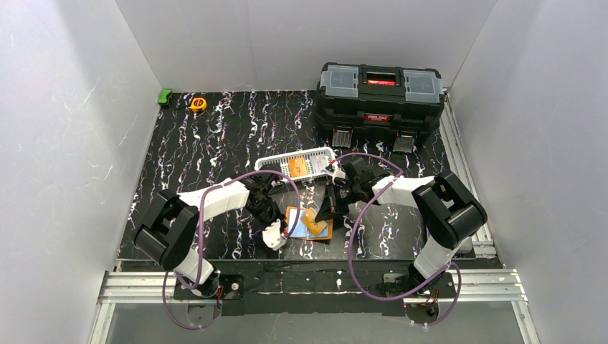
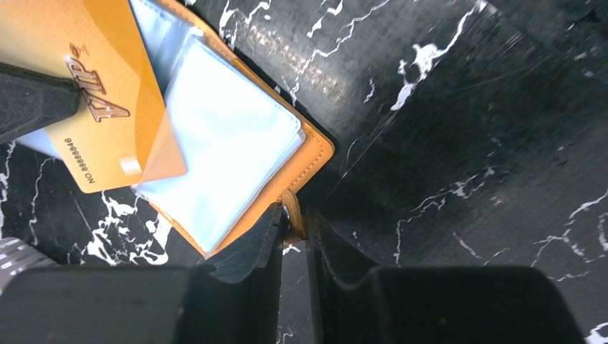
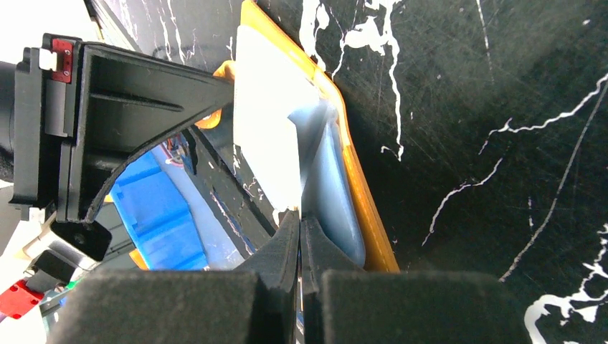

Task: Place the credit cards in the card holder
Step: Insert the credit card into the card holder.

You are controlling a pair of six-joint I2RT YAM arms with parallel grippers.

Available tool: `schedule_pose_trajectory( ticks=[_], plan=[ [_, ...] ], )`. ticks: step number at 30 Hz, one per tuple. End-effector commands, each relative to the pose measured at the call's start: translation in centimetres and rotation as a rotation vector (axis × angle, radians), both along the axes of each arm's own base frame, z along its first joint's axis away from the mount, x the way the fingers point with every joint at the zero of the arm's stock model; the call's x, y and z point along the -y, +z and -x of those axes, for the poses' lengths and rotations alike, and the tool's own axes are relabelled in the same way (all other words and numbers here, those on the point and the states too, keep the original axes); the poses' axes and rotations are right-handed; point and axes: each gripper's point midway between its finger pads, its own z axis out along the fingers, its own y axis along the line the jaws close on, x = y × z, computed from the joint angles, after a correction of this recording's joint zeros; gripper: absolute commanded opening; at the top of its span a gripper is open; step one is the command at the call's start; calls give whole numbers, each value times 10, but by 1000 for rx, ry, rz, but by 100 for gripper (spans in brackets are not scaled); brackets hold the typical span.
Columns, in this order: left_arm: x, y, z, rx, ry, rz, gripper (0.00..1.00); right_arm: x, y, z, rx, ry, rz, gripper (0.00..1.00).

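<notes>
1. The holder (image 1: 297, 223) lies open on the surface (image 2: 466, 143) near the front edge, between the two arms, with its clear pockets (image 2: 229, 129) facing up.
2. The left tool (image 2: 295, 218) is closed on the holder. The orange snap tab (image 2: 292, 209) at the holder's rim is pinched between its fingertips.
3. The right tool (image 3: 300, 218) is clamped tight on the orange card (image 2: 107, 93), gripping it by one edge.
4. That card lies slantwise over the pockets, printed side up, showing "VIP" and a number. One corner looks tucked under a clear leaf.
5. From the right wrist, the pockets gape a little, and a pale blue leaf bulges up just ahead of the fingertips.
6. Just behind the holder stands a white basket (image 1: 276, 161) holding more cards (image 1: 296, 168), one orange and the rest pale.
7. A black toolbox (image 1: 380, 100) sits at the far right of the surface, lid down. A yellow tape measure (image 1: 198, 104) lies in the far left corner.
</notes>
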Motion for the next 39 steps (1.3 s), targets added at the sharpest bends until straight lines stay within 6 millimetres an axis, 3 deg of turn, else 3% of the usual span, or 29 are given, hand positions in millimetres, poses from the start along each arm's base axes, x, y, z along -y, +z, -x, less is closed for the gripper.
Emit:
schedule_pose_trajectory(
  ticks=[1, 9, 12, 32, 39],
  plan=[
    [0, 8, 30, -134, 17, 3, 11, -3, 5, -2, 33, 13, -11, 1],
    [8, 16, 70, -230, -6, 13, 8, -3, 8, -1, 47, 43, -17, 1],
    [12, 17, 77, -248, -6, 16, 8, -2, 8, 2, 43, 49, -21, 1],
    [18, 10, 71, -228, 23, 13, 10, -17, -2, 14, 62, 134, -23, 1],
    [19, 11, 70, -227, 30, 18, 9, -15, -6, 6, 130, 88, 17, 1]
  ],
)
